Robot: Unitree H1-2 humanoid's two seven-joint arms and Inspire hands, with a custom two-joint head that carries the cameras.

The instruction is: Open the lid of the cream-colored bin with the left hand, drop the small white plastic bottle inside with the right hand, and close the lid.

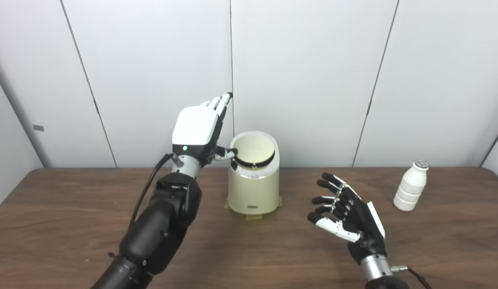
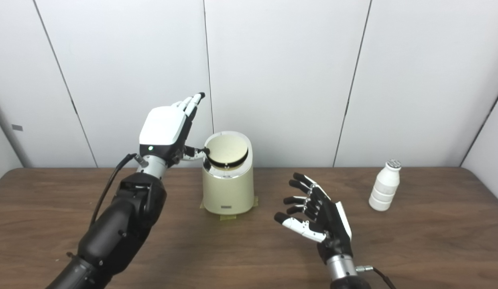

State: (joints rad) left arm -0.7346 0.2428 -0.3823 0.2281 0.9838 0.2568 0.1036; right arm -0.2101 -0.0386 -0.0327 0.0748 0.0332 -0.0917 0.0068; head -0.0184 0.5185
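Bin lid (image 1: 253, 150) tilted, left thumb-propped.

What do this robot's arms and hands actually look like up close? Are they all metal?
Not all metal. The left hand has a smooth white back shell with a small green light, black and white fingers and a silver wrist. Its arm is bulky glossy black, with a black cable looping alongside. The right hand is mostly black with white finger pieces, a white edge and a silver wrist with a cable plugged in.
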